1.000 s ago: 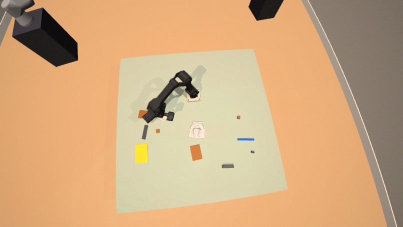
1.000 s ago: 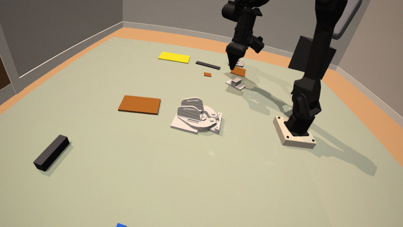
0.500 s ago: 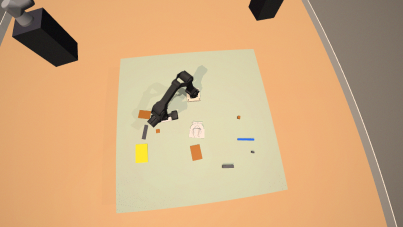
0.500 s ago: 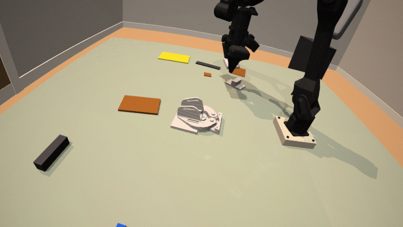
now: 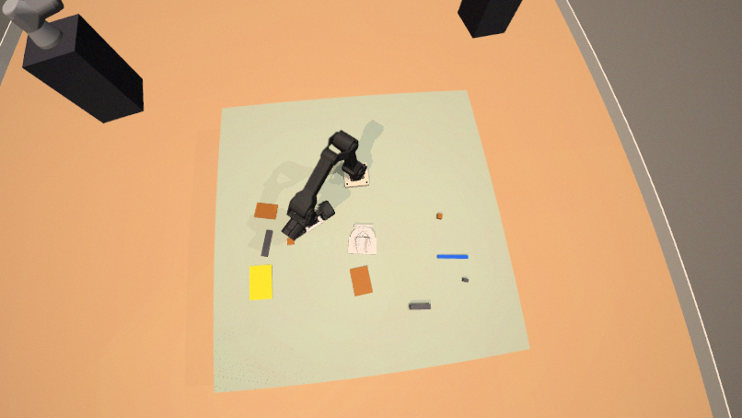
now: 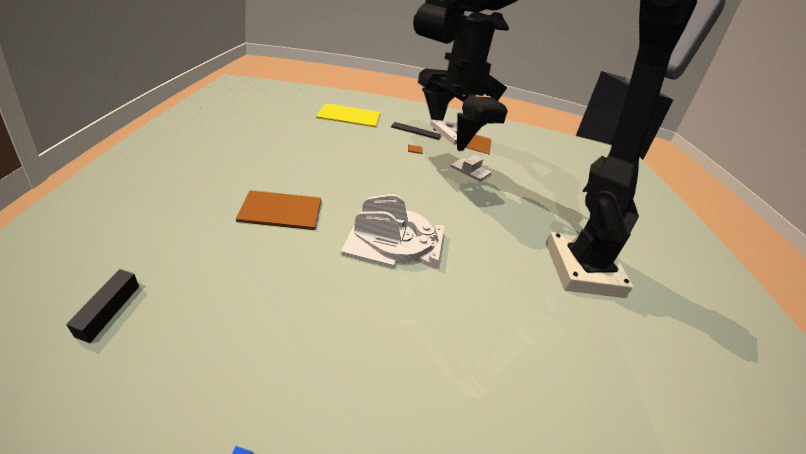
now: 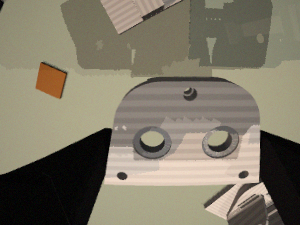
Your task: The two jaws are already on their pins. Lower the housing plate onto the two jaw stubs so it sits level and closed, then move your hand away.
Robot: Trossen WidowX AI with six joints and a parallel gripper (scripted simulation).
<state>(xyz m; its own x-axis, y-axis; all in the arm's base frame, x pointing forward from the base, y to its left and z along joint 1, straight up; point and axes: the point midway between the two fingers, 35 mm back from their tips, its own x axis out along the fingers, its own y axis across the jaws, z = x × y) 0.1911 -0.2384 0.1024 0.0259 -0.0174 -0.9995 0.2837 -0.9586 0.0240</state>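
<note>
The white housing plate (image 6: 443, 130) (image 7: 186, 111) has two large ringed holes and several small ones. My gripper (image 5: 311, 222) (image 6: 449, 134) (image 7: 179, 136) is shut on its two side edges and holds it in the air, off to one side of the base. The white base (image 5: 362, 246) (image 6: 366, 253) lies flat on the mat, with a round body and two upright jaws (image 6: 376, 226) side by side. A corner of this assembly shows in the wrist view (image 7: 250, 205). The jaw stubs are too small to tell clearly.
A white stepped stand (image 6: 472, 166) (image 7: 125, 16) is below the gripper. Near it lie a small orange tile (image 5: 290, 241) (image 6: 415, 149) (image 7: 51, 80), a dark bar (image 5: 266, 242) and an orange plate (image 5: 265, 210). Another orange plate (image 5: 361, 281) (image 6: 279, 209) lies beside the base; a yellow plate (image 5: 260, 282) lies farther off.
</note>
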